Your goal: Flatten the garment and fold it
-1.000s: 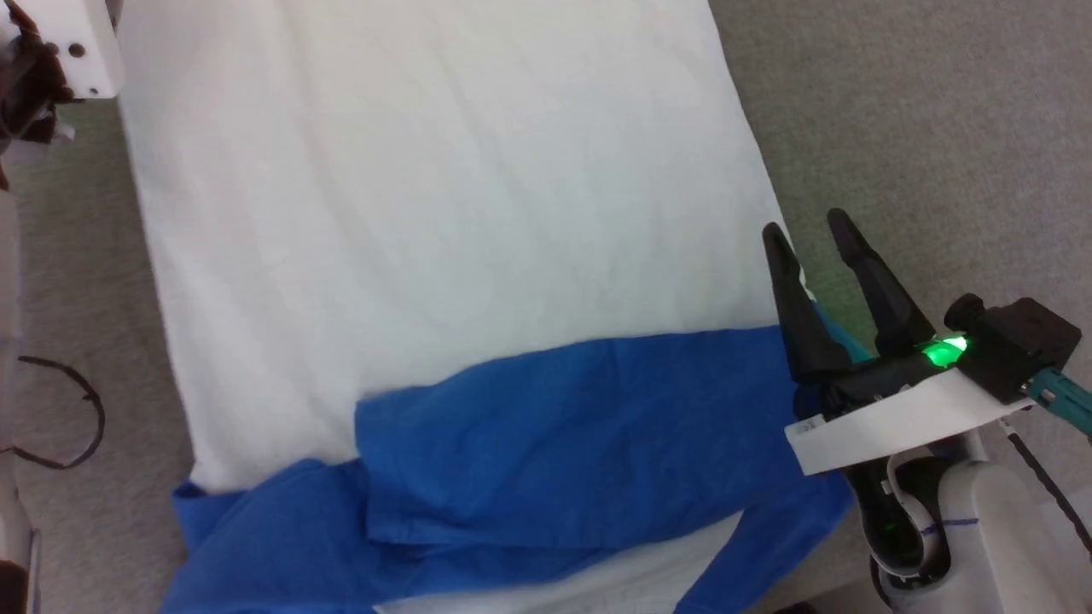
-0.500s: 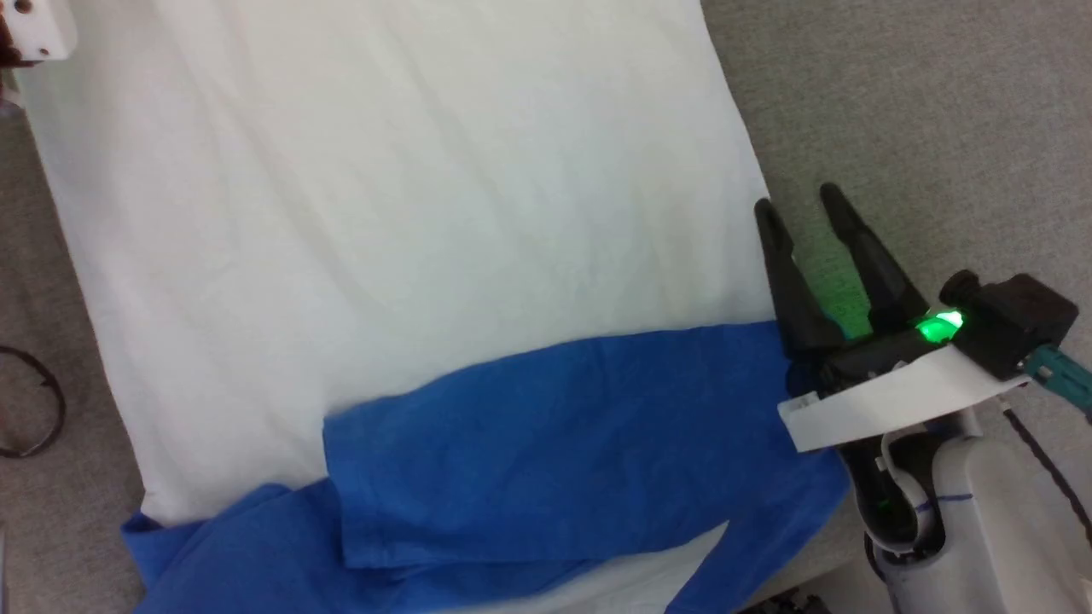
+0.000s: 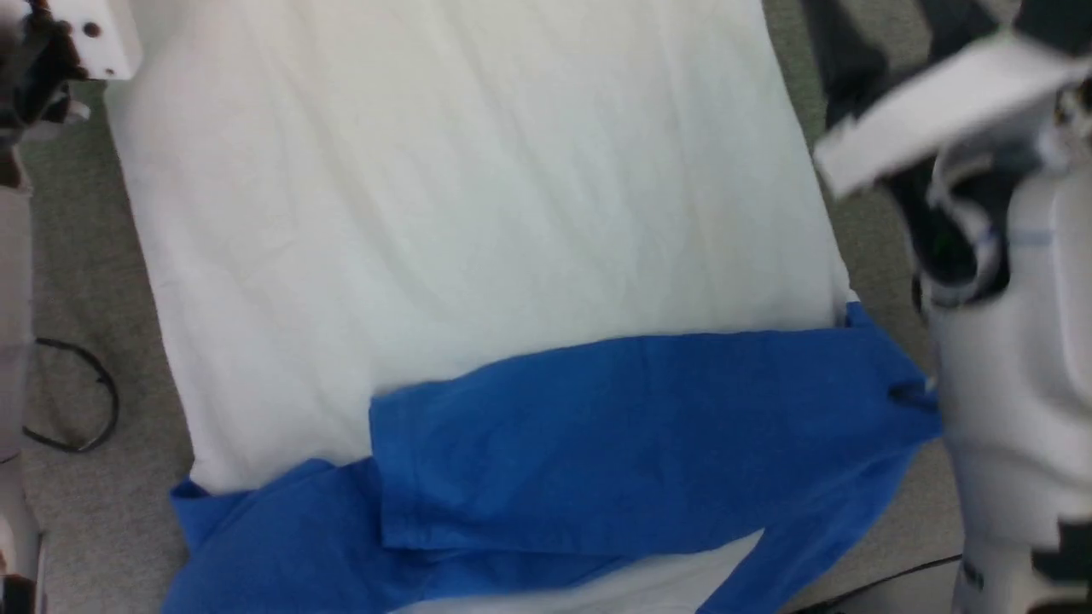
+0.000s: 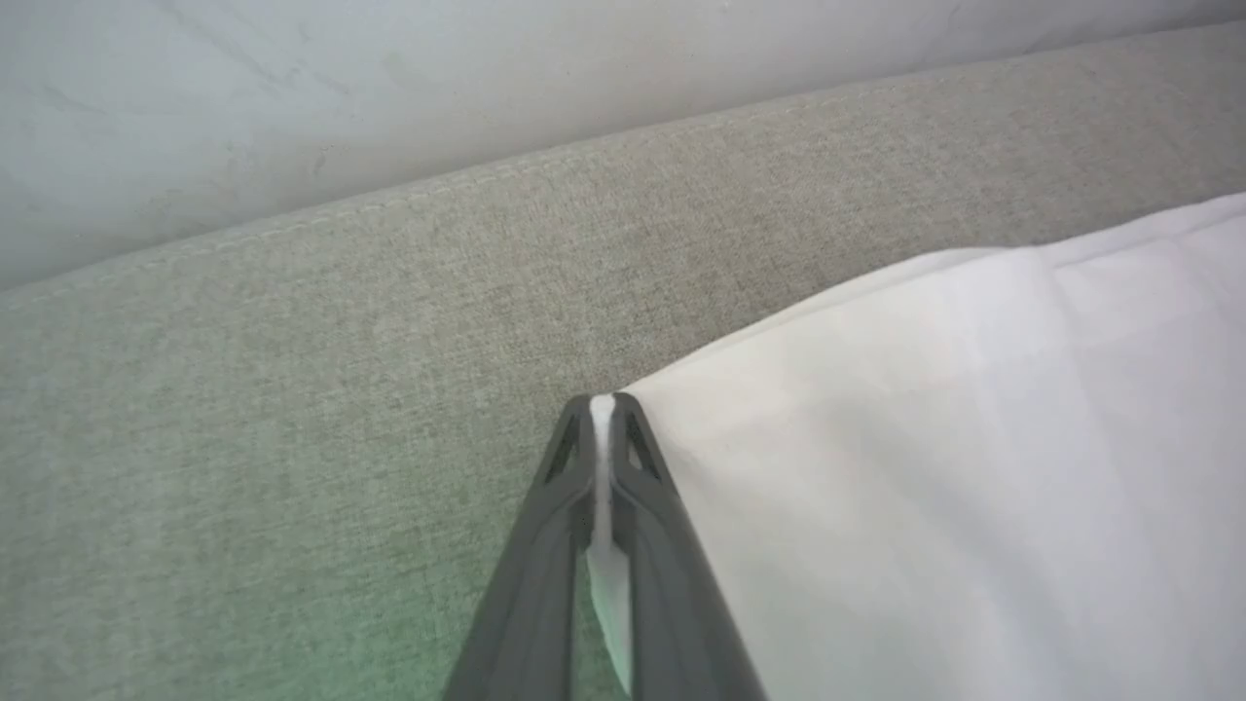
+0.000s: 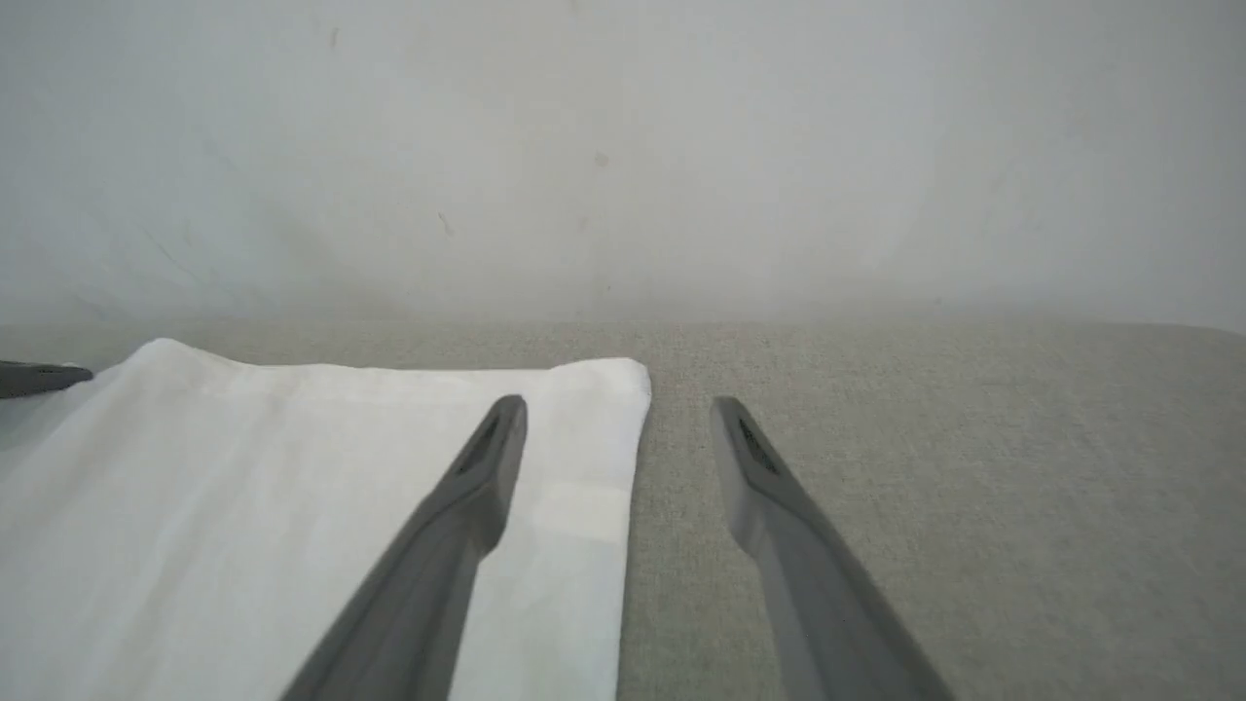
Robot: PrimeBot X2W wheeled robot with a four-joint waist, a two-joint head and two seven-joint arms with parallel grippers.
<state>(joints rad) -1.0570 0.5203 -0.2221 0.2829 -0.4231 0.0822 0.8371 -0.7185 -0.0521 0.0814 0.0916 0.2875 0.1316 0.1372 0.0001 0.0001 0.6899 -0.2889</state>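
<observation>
The garment point(image 3: 461, 213) lies spread on a grey cloth surface, white body flat, with its blue sleeves point(image 3: 631, 435) folded across the near end. At the garment's far left corner point(image 4: 876, 409), my left gripper point(image 4: 604, 404) is shut, a thin strip of white hem pinched between its fingers. My right gripper point(image 5: 616, 414) is open over the far right corner point(image 5: 594, 389), one finger above the white cloth, the other above the grey surface. In the head view my right arm point(image 3: 981, 170) is a blur at the upper right.
The grey upholstered surface point(image 3: 77, 256) runs around the garment to a stitched edge point(image 4: 389, 209) against a pale wall point(image 5: 623, 146). A black cable loop point(image 3: 72, 409) lies left of the garment. The left gripper's fingertip point(image 5: 39, 378) shows at the far left corner.
My left gripper has shut on the hem corner. My right arm has moved from beside the blue sleeve up along the garment's right edge to the far corner. The head camera shifted.
</observation>
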